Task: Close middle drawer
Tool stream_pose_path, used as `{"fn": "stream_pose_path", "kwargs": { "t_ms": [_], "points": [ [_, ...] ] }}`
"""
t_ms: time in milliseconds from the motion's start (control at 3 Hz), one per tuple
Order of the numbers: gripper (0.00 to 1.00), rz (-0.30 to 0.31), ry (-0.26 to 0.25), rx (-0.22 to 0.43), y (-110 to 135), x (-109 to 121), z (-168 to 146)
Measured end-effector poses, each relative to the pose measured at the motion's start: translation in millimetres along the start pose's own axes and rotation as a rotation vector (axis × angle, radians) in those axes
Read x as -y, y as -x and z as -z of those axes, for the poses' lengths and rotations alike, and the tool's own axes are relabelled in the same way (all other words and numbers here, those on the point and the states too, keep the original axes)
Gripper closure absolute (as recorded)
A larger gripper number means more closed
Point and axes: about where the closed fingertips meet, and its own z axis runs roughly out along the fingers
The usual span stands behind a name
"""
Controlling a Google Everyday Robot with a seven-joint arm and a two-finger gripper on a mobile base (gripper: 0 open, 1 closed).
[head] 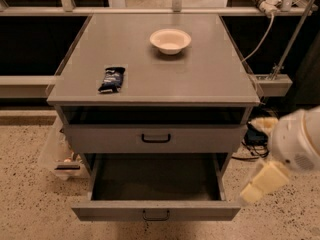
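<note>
The grey cabinet [200, 79] stands in the middle of the camera view. Its top drawer [110, 139] is pushed in and has a black handle. Below it the middle drawer [115, 211] is pulled far out; its inside is empty, and its low grey front carries a small black handle [156, 215]. The lowest drawer is hidden under it. My gripper [260, 183] is at the lower right, just off the open drawer's right front corner and apart from it, on a white arm [299, 141].
A white bowl [170, 40] and a dark snack packet [112, 79] lie on the cabinet top. A clear plastic bin [56, 156] sits on the speckled floor at the cabinet's left. Cables [256, 134] lie at its right. A rail runs along the back.
</note>
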Motion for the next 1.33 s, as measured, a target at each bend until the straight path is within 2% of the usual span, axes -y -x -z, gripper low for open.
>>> {"fn": "stream_pose_path", "kwargs": {
  "t_ms": [333,667,1000,1333],
  "points": [
    [0.00,-0.178,0.086,0.104,-47.8,-32.4,-84.0],
    [0.00,-0.347,0.190,0.117,-110.0,-77.0,-182.6],
    [0.20,-0.400,0.203,0.124,-129.8,-88.0,-216.4],
    [0.41,-0.400,0.202,0.124,-129.6,-87.7,-216.3]
  ]
}}
